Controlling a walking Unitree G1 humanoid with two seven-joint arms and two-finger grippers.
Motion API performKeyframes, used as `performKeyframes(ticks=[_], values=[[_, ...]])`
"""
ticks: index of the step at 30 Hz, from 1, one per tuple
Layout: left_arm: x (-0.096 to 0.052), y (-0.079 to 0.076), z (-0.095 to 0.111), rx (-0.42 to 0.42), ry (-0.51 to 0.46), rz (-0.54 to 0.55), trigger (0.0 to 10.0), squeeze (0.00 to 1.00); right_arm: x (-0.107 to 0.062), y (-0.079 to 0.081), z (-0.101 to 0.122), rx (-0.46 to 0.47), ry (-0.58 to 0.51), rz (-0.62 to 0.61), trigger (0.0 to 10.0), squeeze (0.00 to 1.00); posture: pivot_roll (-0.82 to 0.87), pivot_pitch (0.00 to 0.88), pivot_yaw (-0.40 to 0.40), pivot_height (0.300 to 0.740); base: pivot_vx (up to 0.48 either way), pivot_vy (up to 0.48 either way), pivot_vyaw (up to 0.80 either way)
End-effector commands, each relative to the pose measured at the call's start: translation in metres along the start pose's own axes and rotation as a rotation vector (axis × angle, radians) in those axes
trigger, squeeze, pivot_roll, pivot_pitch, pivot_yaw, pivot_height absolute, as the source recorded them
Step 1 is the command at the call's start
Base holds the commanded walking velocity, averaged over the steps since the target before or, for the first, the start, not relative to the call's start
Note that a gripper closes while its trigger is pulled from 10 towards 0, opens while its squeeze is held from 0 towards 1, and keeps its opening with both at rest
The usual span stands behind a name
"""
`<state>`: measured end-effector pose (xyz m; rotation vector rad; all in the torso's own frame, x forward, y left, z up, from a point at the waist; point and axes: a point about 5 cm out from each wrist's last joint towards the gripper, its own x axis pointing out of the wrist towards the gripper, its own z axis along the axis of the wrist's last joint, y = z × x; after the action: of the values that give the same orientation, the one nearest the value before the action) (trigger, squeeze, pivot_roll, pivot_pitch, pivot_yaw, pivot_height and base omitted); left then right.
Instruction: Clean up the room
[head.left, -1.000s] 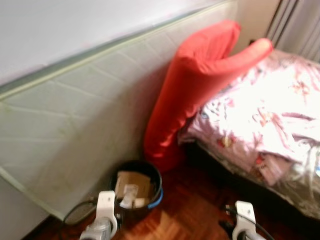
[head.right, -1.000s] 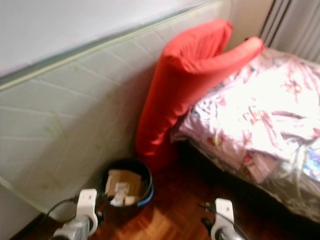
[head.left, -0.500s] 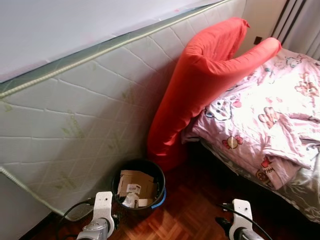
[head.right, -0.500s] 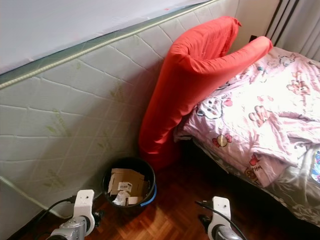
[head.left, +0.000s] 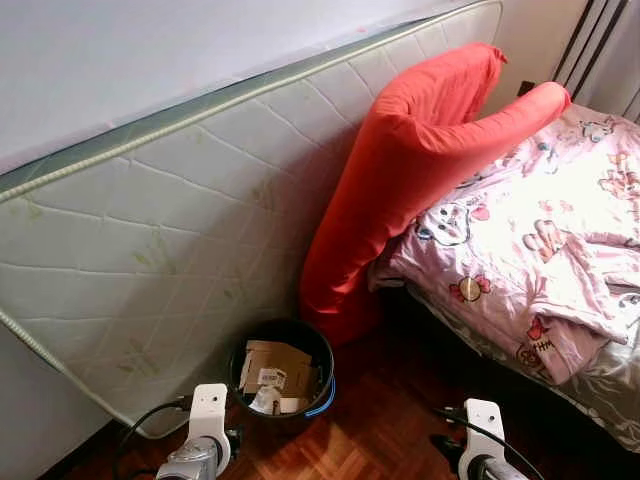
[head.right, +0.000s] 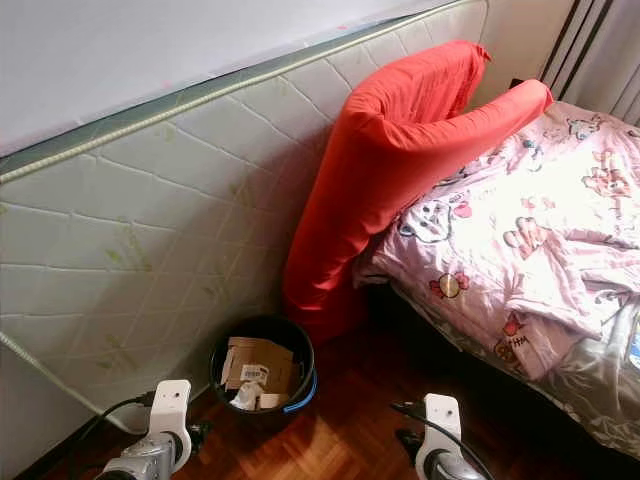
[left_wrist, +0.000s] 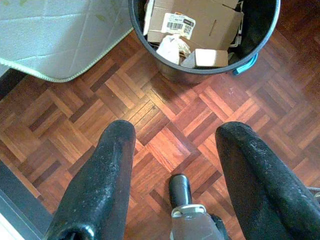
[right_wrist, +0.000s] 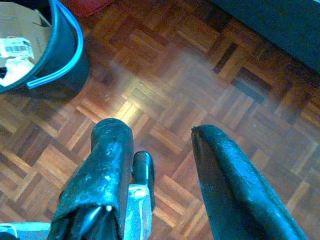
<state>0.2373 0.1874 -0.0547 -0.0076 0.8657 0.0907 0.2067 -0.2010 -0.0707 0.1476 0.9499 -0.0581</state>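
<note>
A black waste bin (head.left: 283, 372) with a blue handle stands on the wood floor against the leaning mattress; cardboard and crumpled paper (left_wrist: 192, 27) fill it. A long red bolster (head.left: 400, 180) leans from the floor up onto the bed (head.left: 540, 240) with its pink cartoon quilt. My left gripper (left_wrist: 172, 170) hangs open over bare parquet just short of the bin, nothing between its fingers. My right gripper (right_wrist: 160, 165) is also open above the floor, the bin (right_wrist: 42, 55) off to its side. Both wrists (head.left: 208, 420) (head.left: 480, 430) show at the bottom of the eye views.
A pale quilted mattress (head.left: 180, 250) leans on edge against the white wall. A black cable (head.left: 150, 420) loops from my left wrist by its lower corner. Curtains (head.left: 600, 50) hang beyond the bed. The parquet floor (head.left: 390, 420) between bin and bed is dark and open.
The head camera has shifted slightly and the picture has sharpened from blur; bin, bolster and bed stay put. Both arms hang as before.
</note>
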Motion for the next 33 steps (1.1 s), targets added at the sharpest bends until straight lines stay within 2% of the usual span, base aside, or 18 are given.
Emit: performKeyframes(ticks=[1,5,7,13,16,19,33], values=[[-0.0008,0.0011,-0.0071,0.02,0.022,-0.002,10.0,0.0,-0.0008,-0.0028,-0.0019,-0.025,0.001,0.0,10.0,0.0,-0.07,0.0,0.016,0.74,0.0,0.0,0.8],[-0.0008,0.001,-0.0072,0.018,0.021,-0.002,10.0,0.0,-0.0009,-0.0032,-0.0027,-0.007,0.002,-0.008,10.0,0.0,-0.07,0.0,0.016,0.74,0.0,0.0,0.8],[-0.0008,0.0008,-0.0071,0.018,0.021,-0.002,10.0,0.0,-0.0009,-0.0023,-0.0037,0.027,0.004,0.002,10.0,0.0,-0.07,0.0,0.015,0.74,0.0,0.0,0.0],[-0.0008,0.0007,-0.0069,0.017,0.02,-0.002,10.0,0.0,-0.0009,-0.002,-0.0013,-0.009,-0.011,0.019,10.0,0.0,-0.07,0.0,0.014,0.74,0.0,0.0,0.17],[-0.0008,0.0005,-0.0068,0.014,0.019,-0.001,10.0,0.0,-0.0009,-0.0021,-0.0014,-0.005,-0.009,0.018,10.0,0.0,-0.07,0.0,0.014,0.74,0.0,-0.336,0.8],[-0.0007,0.0005,-0.0065,0.012,0.018,0.0,10.0,0.0,-0.0008,-0.0018,-0.0024,0.027,-0.004,0.017,10.0,0.0,-0.07,0.0,0.013,0.74,0.0,-0.354,0.0],[-0.0006,0.0002,-0.0059,0.007,0.018,0.002,10.0,0.0,-0.0009,-0.0028,-0.0015,0.028,-0.007,0.008,10.0,0.0,-0.07,0.0,0.011,0.74,0.0,-0.382,0.0]])
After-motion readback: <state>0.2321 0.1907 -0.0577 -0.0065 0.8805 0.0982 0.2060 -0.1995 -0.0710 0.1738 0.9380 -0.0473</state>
